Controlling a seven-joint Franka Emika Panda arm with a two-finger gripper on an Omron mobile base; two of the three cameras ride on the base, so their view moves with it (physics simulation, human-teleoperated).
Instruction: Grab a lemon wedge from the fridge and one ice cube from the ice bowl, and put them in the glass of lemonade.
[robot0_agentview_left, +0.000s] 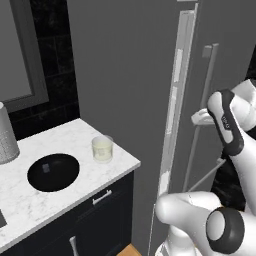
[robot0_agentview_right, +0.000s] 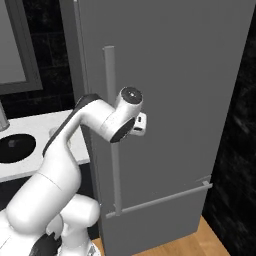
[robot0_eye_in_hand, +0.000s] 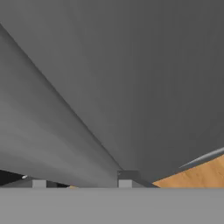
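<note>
The fridge stands shut as seen from the right base camera, though the left base view shows a pale seam down its edge that could be a door just cracked; I cannot tell which. Either way, I judge the task barely begun: no lemon wedge is out and nothing has gone into the drink.

The arm reaches across at the fridge's long vertical handle, and the gripper sits right against that bar. Whether the jaws are closed on it or merely around it, I cannot tell; the hand camera shows the bar running between the two finger tips with grey door behind.

The left base view gives more fully what the others barely show or lack: the marble counter, the ice bowl at about 8 o'clock with a pale ice cube inside, and the glass of lemonade just beside it toward 3 o'clock. The right base view shows the wooden floor.
</note>
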